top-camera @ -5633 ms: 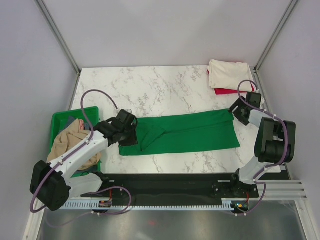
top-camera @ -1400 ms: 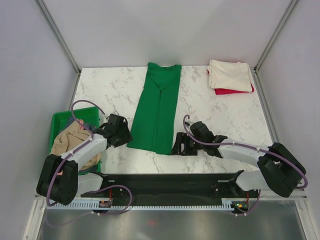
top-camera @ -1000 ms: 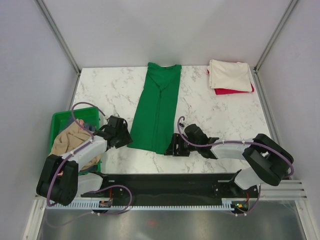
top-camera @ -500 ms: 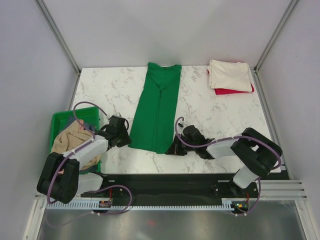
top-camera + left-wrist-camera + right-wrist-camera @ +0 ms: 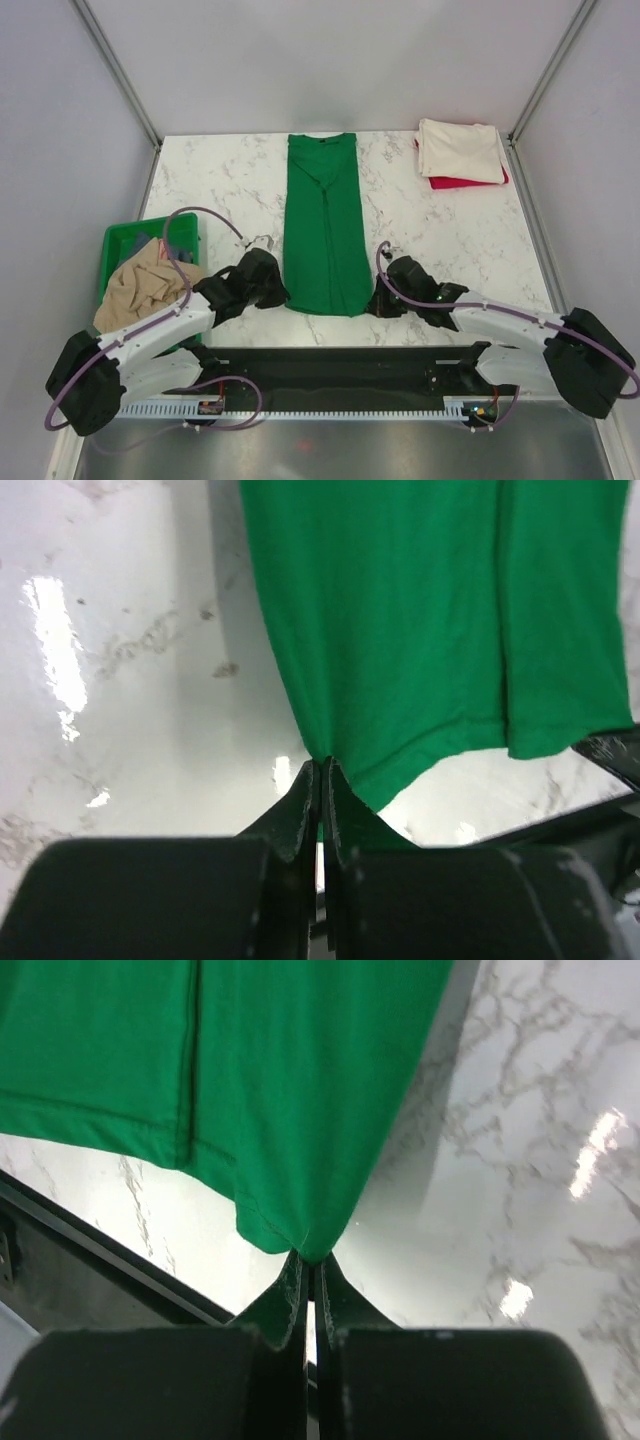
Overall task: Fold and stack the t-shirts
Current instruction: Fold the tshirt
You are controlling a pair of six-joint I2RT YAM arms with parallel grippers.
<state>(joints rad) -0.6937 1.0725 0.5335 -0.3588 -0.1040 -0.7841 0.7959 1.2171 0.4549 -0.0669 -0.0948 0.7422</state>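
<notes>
The left gripper point(image 5: 320, 772) is clamped tight on the near left hem corner of the green t-shirt point(image 5: 323, 225), and the right gripper point(image 5: 310, 1257) pinches the near right corner the same way. The shirt lies mid-table as a long narrow strip, collar at the far edge. The tan t-shirt point(image 5: 135, 285) sits crumpled in the bin point(image 5: 118, 240) at the left. At the far right, the cream-white t-shirt point(image 5: 460, 148) lies folded on the red t-shirt point(image 5: 468, 183).

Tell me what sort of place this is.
Probably a robot lab test cell, not a home: a marble-patterned table boxed in by plain grey panels on metal frame posts, with two robot arms bolted to a black base plate at its near edge.
</notes>
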